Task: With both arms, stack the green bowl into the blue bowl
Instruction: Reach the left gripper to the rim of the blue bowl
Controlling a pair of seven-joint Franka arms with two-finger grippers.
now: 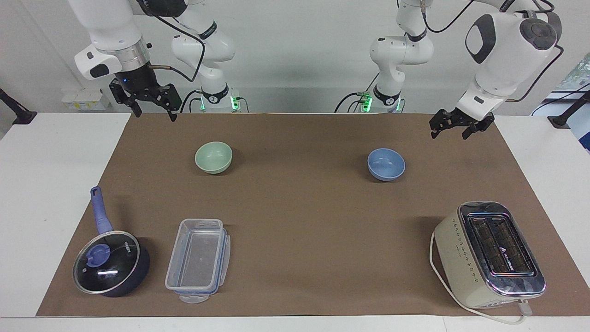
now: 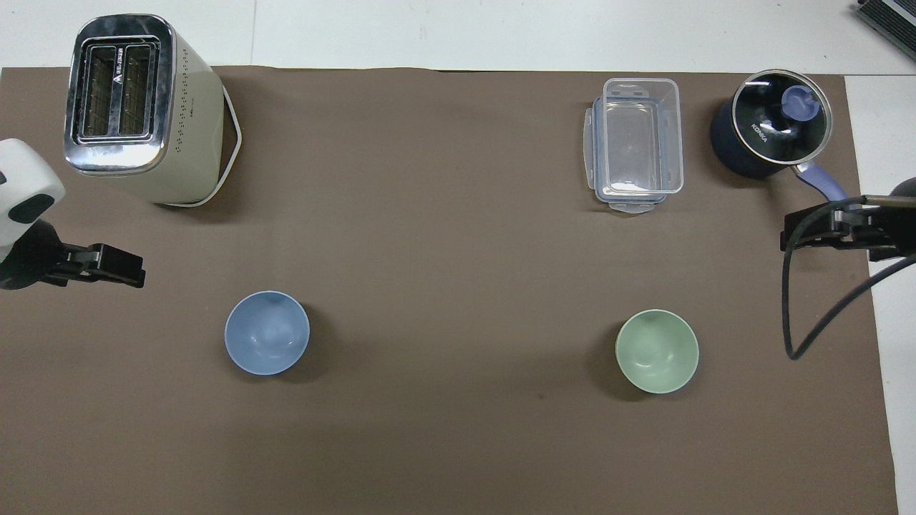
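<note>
The pale green bowl (image 1: 213, 157) (image 2: 657, 350) sits upright and empty on the brown mat toward the right arm's end of the table. Toward the left arm's end sits the light blue bowl (image 1: 386, 164) (image 2: 267, 332), also upright and empty. My left gripper (image 1: 449, 135) (image 2: 132, 266) hangs open and empty above the mat, beside the blue bowl and clear of it. Toward the right arm's end of the table, my right gripper (image 1: 155, 115) (image 2: 787, 236) hangs open and empty, well apart from the green bowl.
A cream toaster (image 1: 488, 253) (image 2: 136, 107) stands farther from the robots than the blue bowl. A clear lidded food box (image 1: 198, 260) (image 2: 637, 143) and a dark lidded saucepan (image 1: 110, 263) (image 2: 769, 132) lie farther out than the green bowl.
</note>
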